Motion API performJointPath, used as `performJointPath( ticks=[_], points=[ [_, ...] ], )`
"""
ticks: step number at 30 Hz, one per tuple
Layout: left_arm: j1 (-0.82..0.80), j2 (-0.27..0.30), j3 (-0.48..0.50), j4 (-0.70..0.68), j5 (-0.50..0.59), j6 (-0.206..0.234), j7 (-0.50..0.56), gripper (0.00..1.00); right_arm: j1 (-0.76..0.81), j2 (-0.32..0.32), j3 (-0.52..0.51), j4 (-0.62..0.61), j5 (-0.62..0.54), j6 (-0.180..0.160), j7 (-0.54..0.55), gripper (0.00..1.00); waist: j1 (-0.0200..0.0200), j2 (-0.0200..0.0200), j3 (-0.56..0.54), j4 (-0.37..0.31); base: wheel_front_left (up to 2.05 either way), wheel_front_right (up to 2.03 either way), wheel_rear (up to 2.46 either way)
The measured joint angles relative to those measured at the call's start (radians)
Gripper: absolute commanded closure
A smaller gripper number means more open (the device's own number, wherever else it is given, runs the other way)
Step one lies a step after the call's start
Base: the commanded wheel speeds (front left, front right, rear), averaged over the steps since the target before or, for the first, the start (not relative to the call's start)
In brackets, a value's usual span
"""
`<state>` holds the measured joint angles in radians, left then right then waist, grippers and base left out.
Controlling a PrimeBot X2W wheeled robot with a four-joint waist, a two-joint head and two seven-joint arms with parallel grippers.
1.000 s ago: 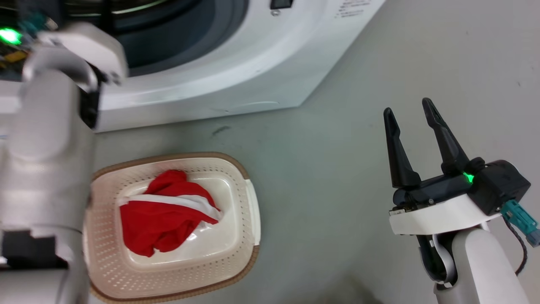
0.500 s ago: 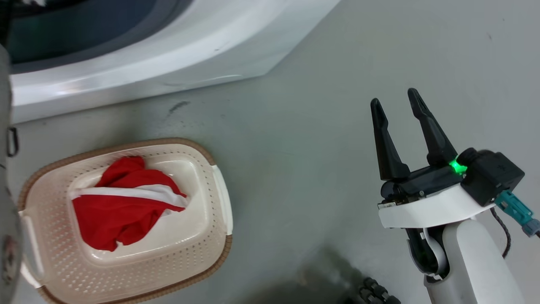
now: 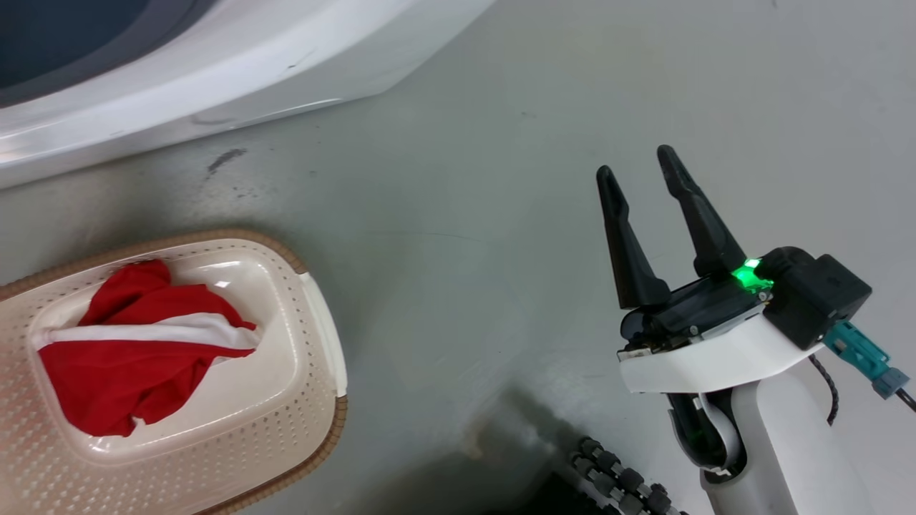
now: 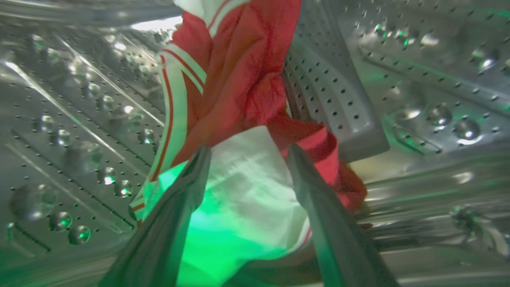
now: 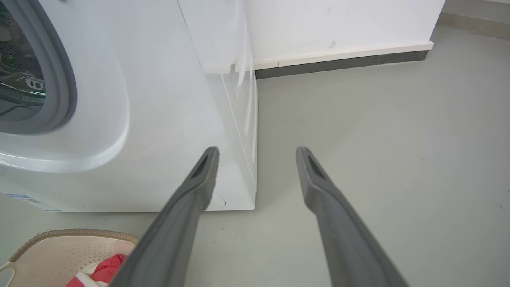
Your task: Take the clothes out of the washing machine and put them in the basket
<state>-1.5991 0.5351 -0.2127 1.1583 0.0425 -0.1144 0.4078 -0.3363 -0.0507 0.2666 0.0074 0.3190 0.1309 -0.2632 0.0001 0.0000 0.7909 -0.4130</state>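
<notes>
Inside the washing machine's steel drum [image 4: 418, 79], red clothes [image 4: 239, 79] with white stripes and a white panel lie heaped just ahead of my left gripper [image 4: 249, 153]. That gripper is open, its fingertips on either side of the white panel. In the head view, the white washing machine [image 3: 215, 79] fills the upper left. The cream basket [image 3: 315, 315] stands on the floor before it, holding a red garment [image 3: 122, 357] with a white stripe. My right gripper [image 3: 635, 162] hovers open over the bare floor to the right of the basket, holding nothing.
A perforated drum paddle [image 4: 330, 99] rises just right of the clothes. The right wrist view has the washing machine [image 5: 159, 119] at left, the basket [image 5: 59, 247] at the bottom left, grey floor ahead, and a wall skirting [image 5: 338, 63] behind. Black rollers [image 3: 615, 479] sit at the head view's bottom edge.
The head camera has swung, so the washer and basket sit further left in the picture. My left forearm has left that view. The right gripper stays open.
</notes>
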Motion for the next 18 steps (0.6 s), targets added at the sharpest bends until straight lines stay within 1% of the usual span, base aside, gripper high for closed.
performJointPath(
  ticks=[7,13,14,15,16,18],
  points=[
    [-0.010,0.054,-0.035,0.016,0.021,-0.006,0.122,0.00,0.002,0.000,0.041,-0.001,0.027,0.000,0.000,0.00,0.0000,0.0000,0.015,-0.041,0.00,0.00,0.00],
    [-0.012,0.085,-0.048,0.003,0.024,-0.004,0.187,0.00,0.015,0.000,0.063,-0.004,0.044,0.000,0.000,0.00,-0.0001,0.0000,0.018,-0.064,0.00,0.00,0.00],
    [-0.010,0.089,-0.049,-0.002,0.024,-0.001,0.192,0.16,0.015,0.000,0.067,-0.004,0.046,0.000,0.000,0.00,-0.0001,0.0000,0.018,-0.067,0.00,0.00,0.00],
    [-0.007,0.094,-0.049,-0.008,0.024,0.004,0.197,0.56,0.015,0.000,0.071,-0.003,0.049,0.000,0.000,0.00,-0.0001,0.0000,0.017,-0.071,0.00,0.00,0.00],
    [-0.001,0.098,-0.051,-0.015,0.024,0.008,0.197,1.00,0.016,0.000,0.074,-0.003,0.050,0.000,0.000,0.00,-0.0001,0.0000,0.016,-0.074,0.00,0.00,0.00],
    [0.015,0.104,-0.051,-0.034,0.022,0.019,0.193,1.00,0.019,0.000,0.077,-0.002,0.051,0.000,0.000,0.00,-0.0001,0.0000,0.012,-0.078,0.00,0.00,0.00]
  ],
)
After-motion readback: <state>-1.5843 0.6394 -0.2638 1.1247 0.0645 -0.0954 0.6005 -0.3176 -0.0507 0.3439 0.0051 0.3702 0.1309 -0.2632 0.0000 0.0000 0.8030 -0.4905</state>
